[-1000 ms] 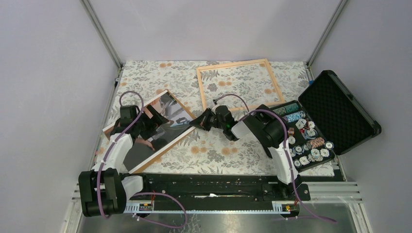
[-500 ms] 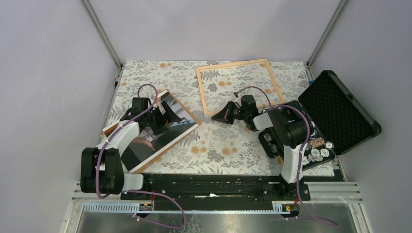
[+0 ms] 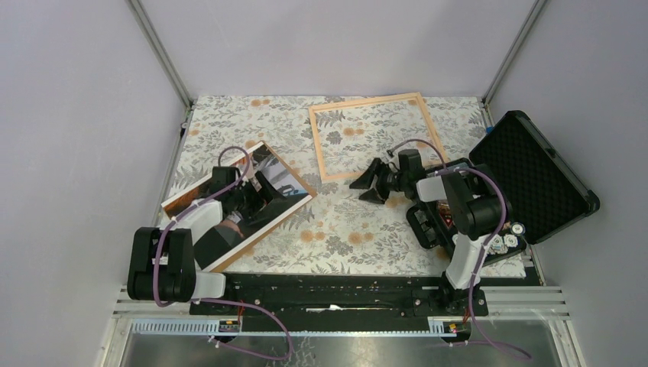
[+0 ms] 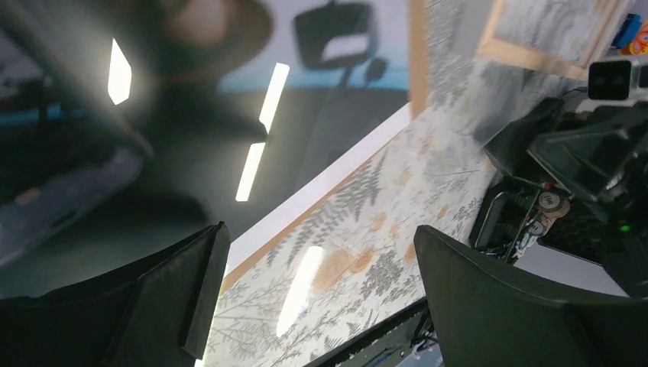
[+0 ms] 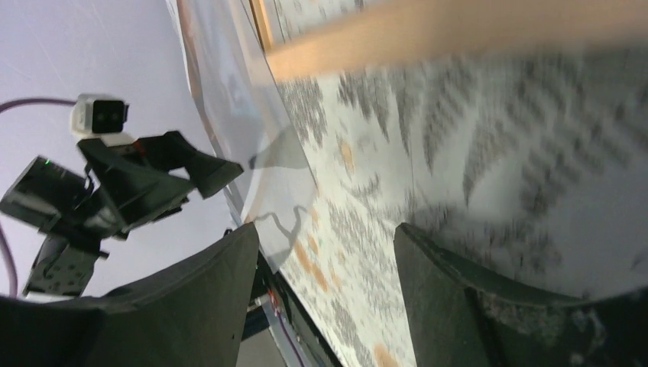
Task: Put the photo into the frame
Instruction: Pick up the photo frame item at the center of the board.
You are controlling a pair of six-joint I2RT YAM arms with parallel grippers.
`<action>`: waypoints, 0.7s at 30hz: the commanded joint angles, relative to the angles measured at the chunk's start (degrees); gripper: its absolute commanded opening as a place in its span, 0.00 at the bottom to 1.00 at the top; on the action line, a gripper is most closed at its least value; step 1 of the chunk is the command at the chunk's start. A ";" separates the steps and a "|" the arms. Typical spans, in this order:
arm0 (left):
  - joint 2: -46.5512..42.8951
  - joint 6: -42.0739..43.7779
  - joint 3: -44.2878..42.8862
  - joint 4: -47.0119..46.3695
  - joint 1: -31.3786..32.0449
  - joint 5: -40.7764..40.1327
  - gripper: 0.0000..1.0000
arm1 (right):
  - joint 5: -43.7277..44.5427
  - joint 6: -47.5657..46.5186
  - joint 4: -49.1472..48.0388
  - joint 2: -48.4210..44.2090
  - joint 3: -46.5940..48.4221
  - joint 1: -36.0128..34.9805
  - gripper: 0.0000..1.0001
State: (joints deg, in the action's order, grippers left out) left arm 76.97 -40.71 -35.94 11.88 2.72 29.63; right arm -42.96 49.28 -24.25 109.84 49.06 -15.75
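On the left side of the table, the large rectangular photo (image 3: 284, 183), a glossy print of a dark scene with blue and white patches and a brown edge, lies face up and askew on the grey floral tablecloth (image 3: 344, 229). One of its corners points towards the middle of the table. The left arm reaches over the print, and the left gripper (image 3: 264, 193) hangs above its far half. Its black fingers (image 4: 176, 283) are spread wide, with nothing between them. In the left wrist view the shiny surface mirrors the ceiling lights, and the print's white margin runs diagonally under the gap between the fingers.

Further right and towards the back, close to the print's corner, the thin-railed rectangular frame of light wood (image 3: 363, 101) lies flat on the cloth, with the leaf pattern showing through its opening. The right gripper (image 3: 365, 189) sits low over the cloth, just on the near side of the frame's near rail and close to the near left corner. Its jaws are parted and hold nothing. Whether a fingertip touches the rail cannot be told. In the right wrist view that rail (image 5: 458, 30) is a blurred orange band above the two dark fingers (image 5: 191, 298).

At the far right stands an open black foam-lined case (image 3: 535, 176) with poker chips (image 3: 508, 238) in its tray, partly hidden by the right arm
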 commanded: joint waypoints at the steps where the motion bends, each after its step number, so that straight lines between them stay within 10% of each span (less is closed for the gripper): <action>1: -0.55 -4.72 4.55 -8.35 -0.17 -0.30 0.99 | 4.03 8.89 -11.36 -4.94 -8.82 -3.47 0.74; 9: -1.32 -5.53 7.61 -11.69 -0.12 -0.17 0.99 | 17.05 24.86 -39.92 1.55 -17.60 -18.65 0.73; 21: -2.97 -5.66 8.57 -13.37 -0.10 1.99 0.99 | 35.63 29.38 -52.93 8.11 -16.95 -30.27 0.67</action>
State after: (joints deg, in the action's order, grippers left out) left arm 75.94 -46.61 -28.40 0.60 2.68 30.68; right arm -17.12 76.84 -70.37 115.46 32.34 -41.98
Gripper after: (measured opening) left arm 0.988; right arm 0.675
